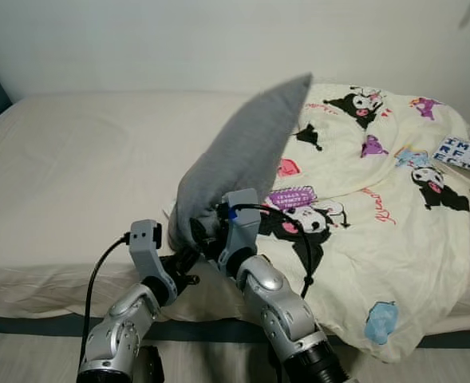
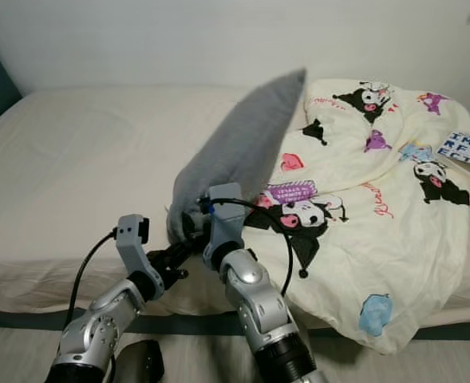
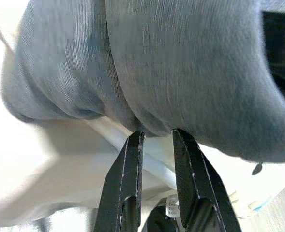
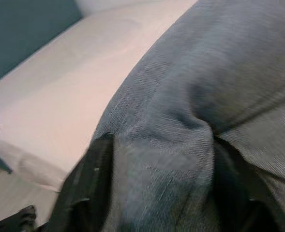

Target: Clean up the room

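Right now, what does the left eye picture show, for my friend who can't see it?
The right of two silver robot arms lifts a soft grey pillow by its near end off a cream-sheeted bed. A cream cartoon-print blanket lies crumpled beside it.

Two silver jointed arms, grey wrist camera blocks, looping black cables; left hand (image 3: 157, 137) long black tapered fingers.

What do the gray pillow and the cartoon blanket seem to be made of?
The pillow looks like matte woven fabric: the right wrist view shows fine ribbed weave, creasing where the right pincer squeezes it. The blanket seems soft, thin printed cloth, probably cotton or polyester, judging by its loose folds.
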You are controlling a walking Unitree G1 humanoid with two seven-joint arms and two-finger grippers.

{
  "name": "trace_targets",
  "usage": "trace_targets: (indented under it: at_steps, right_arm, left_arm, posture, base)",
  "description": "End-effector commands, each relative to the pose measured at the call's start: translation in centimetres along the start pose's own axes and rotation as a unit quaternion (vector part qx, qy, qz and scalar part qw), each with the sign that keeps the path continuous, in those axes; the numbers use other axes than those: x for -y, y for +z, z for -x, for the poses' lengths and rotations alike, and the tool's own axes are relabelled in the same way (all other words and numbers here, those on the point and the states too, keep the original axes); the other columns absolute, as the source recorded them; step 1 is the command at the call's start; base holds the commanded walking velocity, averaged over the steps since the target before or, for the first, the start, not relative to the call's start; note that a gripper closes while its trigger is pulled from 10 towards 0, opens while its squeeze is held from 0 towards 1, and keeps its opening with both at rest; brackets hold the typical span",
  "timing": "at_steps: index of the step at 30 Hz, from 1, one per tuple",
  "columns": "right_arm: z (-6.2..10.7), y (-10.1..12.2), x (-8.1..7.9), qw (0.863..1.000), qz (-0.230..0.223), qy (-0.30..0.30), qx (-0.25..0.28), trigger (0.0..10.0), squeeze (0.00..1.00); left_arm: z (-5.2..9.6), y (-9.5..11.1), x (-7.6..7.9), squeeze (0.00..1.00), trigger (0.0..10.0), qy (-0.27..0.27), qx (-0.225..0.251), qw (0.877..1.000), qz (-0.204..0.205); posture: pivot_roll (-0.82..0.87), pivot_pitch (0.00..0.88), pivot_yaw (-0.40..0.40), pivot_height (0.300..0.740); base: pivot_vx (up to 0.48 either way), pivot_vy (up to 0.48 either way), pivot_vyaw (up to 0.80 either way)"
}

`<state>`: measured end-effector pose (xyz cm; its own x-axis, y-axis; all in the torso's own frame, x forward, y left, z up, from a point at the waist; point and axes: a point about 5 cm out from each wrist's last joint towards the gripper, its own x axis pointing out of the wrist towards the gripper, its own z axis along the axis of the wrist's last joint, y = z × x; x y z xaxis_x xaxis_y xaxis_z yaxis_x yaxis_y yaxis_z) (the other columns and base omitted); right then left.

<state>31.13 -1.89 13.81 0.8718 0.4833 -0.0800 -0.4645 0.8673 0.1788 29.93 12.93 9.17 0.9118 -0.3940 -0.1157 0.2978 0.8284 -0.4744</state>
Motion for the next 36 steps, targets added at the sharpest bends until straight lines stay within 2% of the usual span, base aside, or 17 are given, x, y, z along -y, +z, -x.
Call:
trace_targets:
  at_steps: [1, 6, 10, 11, 12, 14, 16, 17, 18, 19, 24, 28, 29, 31, 34, 35, 36]
  right_arm:
    - [0.0, -2.6, -1.4, 0.997, -0.030, 0.003, -0.064, 10.0, 1.00]
    - [0.3, -2.4, -0.9, 0.997, -0.026, -0.011, -0.065, 10.0, 1.00]
    - [0.9, -2.4, -1.1, 0.995, -0.021, -0.014, -0.093, 10.0, 1.00]
    - [1.2, -2.3, -1.6, 0.994, -0.026, -0.008, -0.109, 10.0, 0.00]
    - [1.2, -2.3, -1.6, 0.994, -0.026, -0.008, -0.109, 10.0, 0.00]
    - [2.4, -2.3, -2.8, 0.987, -0.059, 0.016, -0.146, 10.0, 0.00]
    - [2.4, -2.3, -2.8, 0.987, -0.059, 0.016, -0.146, 10.0, 0.00]
    - [3.0, -2.0, -3.1, 0.985, -0.065, 0.030, -0.156, 10.0, 0.00]
    - [3.0, -2.0, -3.1, 0.985, -0.065, 0.030, -0.156, 10.0, 0.00]
    - [4.1, -0.8, -3.1, 0.983, -0.050, 0.063, -0.164, 10.0, 0.00]
    - [4.8, 0.1, -2.8, 0.980, -0.037, 0.093, -0.170, 10.0, 0.00]
    - [7.0, 2.0, -1.4, 0.966, 0.061, 0.166, -0.191, 10.0, 0.00]
    - [7.0, 2.0, -1.4, 0.966, 0.061, 0.166, -0.191, 10.0, 0.00]
    - [8.0, 2.9, -1.1, 0.956, 0.092, 0.199, -0.195, 10.0, 0.00]
    - [8.6, 3.3, -1.1, 0.949, 0.092, 0.229, -0.195, 10.0, 0.00]
    - [9.6, 4.3, -1.3, 0.936, 0.092, 0.279, -0.192, 10.0, 0.00]
    - [9.6, 4.3, -1.3, 0.936, 0.092, 0.279, -0.192, 10.0, 0.00]
  left_arm:
    - [0.3, -0.5, 0.0, 0.00, 10.0, 0.000, -0.013, 1.000, -0.001]
    - [0.2, -0.7, 0.2, 0.00, 10.0, -0.004, -0.017, 1.000, 0.001]
    - [0.2, -0.9, 0.2, 0.00, 10.0, -0.003, -0.022, 1.000, -0.003]
    - [0.3, -1.0, 0.1, 0.00, 10.0, -0.002, -0.023, 1.000, -0.005]
    - [0.3, -1.0, 0.1, 0.00, 10.0, -0.002, -0.023, 1.000, -0.005]
    - [0.5, -0.8, -0.4, 0.00, 10.0, 0.003, -0.024, 1.000, -0.014]
    - [0.5, -0.8, -0.4, 0.00, 10.0, 0.003, -0.024, 1.000, -0.014]
    - [0.6, -0.7, -0.6, 0.00, 10.0, 0.005, -0.024, 1.000, -0.017]
    - [0.6, -0.7, -0.6, 0.00, 10.0, 0.005, -0.024, 1.000, -0.017]
    - [0.8, -0.5, -0.9, 0.00, 10.0, 0.005, -0.024, 1.000, -0.020]
    - [1.0, -0.5, -0.9, 0.00, 10.0, 0.000, -0.026, 0.999, -0.020]
    - [1.1, -1.0, -0.1, 0.00, 10.0, -0.018, -0.033, 0.999, -0.015]
    - [1.1, -1.0, -0.1, 0.00, 10.0, -0.018, -0.033, 0.999, -0.015]
    - [1.1, -1.2, 0.2, 0.00, 10.0, -0.024, -0.035, 0.999, -0.013]
    - [1.0, -1.3, 0.3, 0.00, 10.0, -0.025, -0.037, 0.999, -0.012]
    - [1.0, -1.5, 0.4, 0.00, 10.0, -0.026, -0.040, 0.999, -0.009]
    - [1.0, -1.5, 0.4, 0.00, 10.0, -0.026, -0.040, 0.999, -0.009]
  posture:
    - [0.04, 0.174, -0.029, 0.578]
    - [0.04, 0.174, -0.029, 0.578]
    - [0.04, 0.177, -0.026, 0.578]
    - [0.04, 0.178, -0.026, 0.578]
    - [0.04, 0.178, -0.026, 0.578]
    - [0.04, 0.181, -0.027, 0.578]
    - [0.04, 0.181, -0.027, 0.578]
    - [0.04, 0.182, -0.029, 0.578]
    - [0.04, 0.182, -0.029, 0.578]
    - [0.04, 0.184, -0.028, 0.578]
    - [0.04, 0.184, -0.025, 0.578]
    - [0.04, 0.183, -0.020, 0.578]
    - [0.04, 0.183, -0.020, 0.578]
    - [0.04, 0.185, -0.018, 0.578]
    - [0.04, 0.185, -0.017, 0.578]
    - [0.04, 0.186, -0.017, 0.578]
    - [0.04, 0.186, -0.017, 0.578]
  base:
    - [0.000, 0.000, 0.00]
    - [0.000, 0.000, 0.00]
    - [0.000, 0.000, 0.00]
    - [0.000, 0.000, 0.00]
    - [0.000, 0.000, 0.00]
    - [0.000, 0.000, 0.00]
    - [0.000, 0.000, 0.00]
    - [0.000, 0.000, 0.00]
    - [0.000, 0.000, 0.00]
    - [0.000, 0.000, 0.00]
    - [0.000, 0.000, 0.00]
    - [0.000, 0.000, 0.00]
    - [0.000, 0.000, 0.00]
    - [0.000, 0.000, 0.00]
    - [0.000, 0.000, 0.00]
    - [0.000, 0.000, 0.00]
    - [0.000, 0.000, 0.00]
